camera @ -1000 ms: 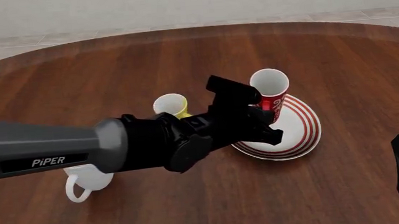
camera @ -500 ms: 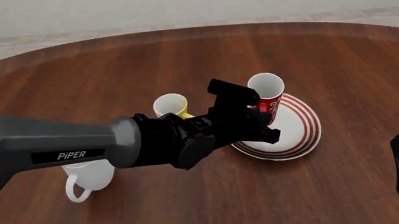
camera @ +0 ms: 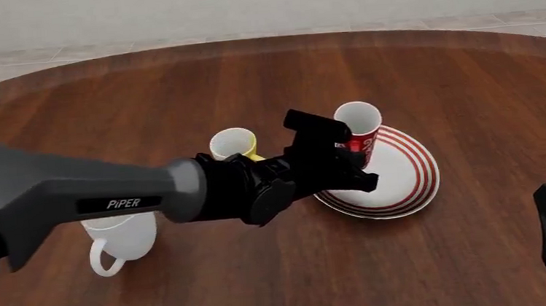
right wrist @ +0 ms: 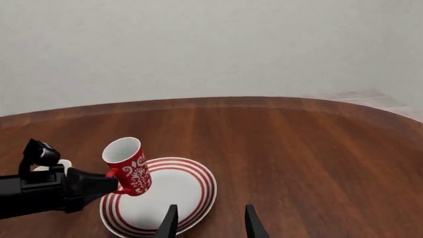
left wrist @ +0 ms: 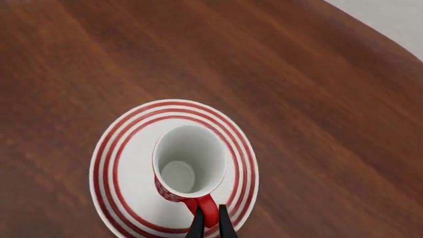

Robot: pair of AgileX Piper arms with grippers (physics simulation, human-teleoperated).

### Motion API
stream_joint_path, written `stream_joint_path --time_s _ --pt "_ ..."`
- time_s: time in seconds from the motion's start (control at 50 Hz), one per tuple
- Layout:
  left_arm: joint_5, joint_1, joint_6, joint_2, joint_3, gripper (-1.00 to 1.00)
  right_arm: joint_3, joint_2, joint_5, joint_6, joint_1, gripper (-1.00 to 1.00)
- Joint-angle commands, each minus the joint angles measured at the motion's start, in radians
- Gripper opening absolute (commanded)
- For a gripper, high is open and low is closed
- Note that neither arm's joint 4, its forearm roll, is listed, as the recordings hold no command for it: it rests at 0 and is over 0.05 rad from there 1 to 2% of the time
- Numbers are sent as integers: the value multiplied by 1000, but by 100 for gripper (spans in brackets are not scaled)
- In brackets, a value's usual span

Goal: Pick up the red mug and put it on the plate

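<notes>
Lower right, front view: right pincer (right wrist: pixel 208 223) idle, fingers parted.
Centre: left pincer (camera: pixel 347 163) clamps the red mug (camera: pixel 358 133) by its handle.
Right wrist view only: mug tilted, base just above the plate (right wrist: pixel 188 191).
Mug: red, white pattern, white inside, empty.
Behind the arm: yellow mug (camera: pixel 232 144), white mug (camera: pixel 119 242).

Table: round dark reddish-brown wooden table (camera: pixel 151 97) with visible grain | Wall: plain pale grey wall (right wrist: pixel 211 49) behind | Floor: light beige tiled floor (camera: pixel 244 37) | Light: soft, even
</notes>
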Motion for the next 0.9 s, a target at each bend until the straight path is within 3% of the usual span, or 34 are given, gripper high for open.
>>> stream_joint_path --time_s 0.02,0.9 --pt "-6 9 5 17 -16 -100 0 2 0 2 -1 100" --pt "-16 0 -9 85 -53 -100 0 8 -8 4 -3 100"
